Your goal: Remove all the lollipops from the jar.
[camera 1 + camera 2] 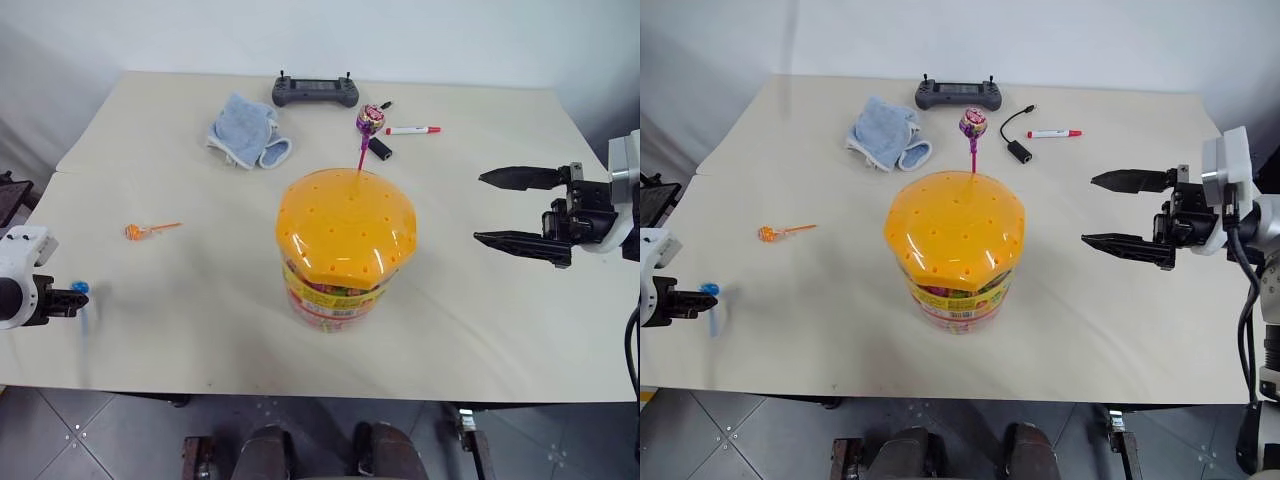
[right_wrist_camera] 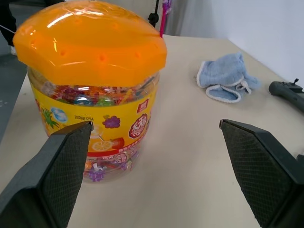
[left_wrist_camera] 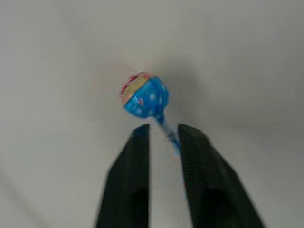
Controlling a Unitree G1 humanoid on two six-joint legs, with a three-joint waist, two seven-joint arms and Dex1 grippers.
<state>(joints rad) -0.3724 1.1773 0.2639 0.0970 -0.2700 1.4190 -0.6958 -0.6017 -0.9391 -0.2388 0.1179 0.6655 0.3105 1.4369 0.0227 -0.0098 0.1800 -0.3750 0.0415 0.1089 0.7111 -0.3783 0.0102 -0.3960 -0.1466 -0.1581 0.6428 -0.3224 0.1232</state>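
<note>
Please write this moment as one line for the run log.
orange lollipop: on table | blue lollipop: between left gripper fingers | purple lollipop: in jar lid | right gripper: open, empty

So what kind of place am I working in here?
Probably a lab or test room, not a home: a plain beige table against a bare white wall, tiled floor, and a handheld controller lying well behind the jar.

Left arm: low at the 9 o'clock edge of the head view.
Left gripper [image 3: 161,137]: fingers slightly parted, blue stick between them.
Right arm: at 3 o'clock, level.
Right gripper [image 1: 495,208]: fingers spread wide, pointing toward 9 o'clock, empty.
</note>
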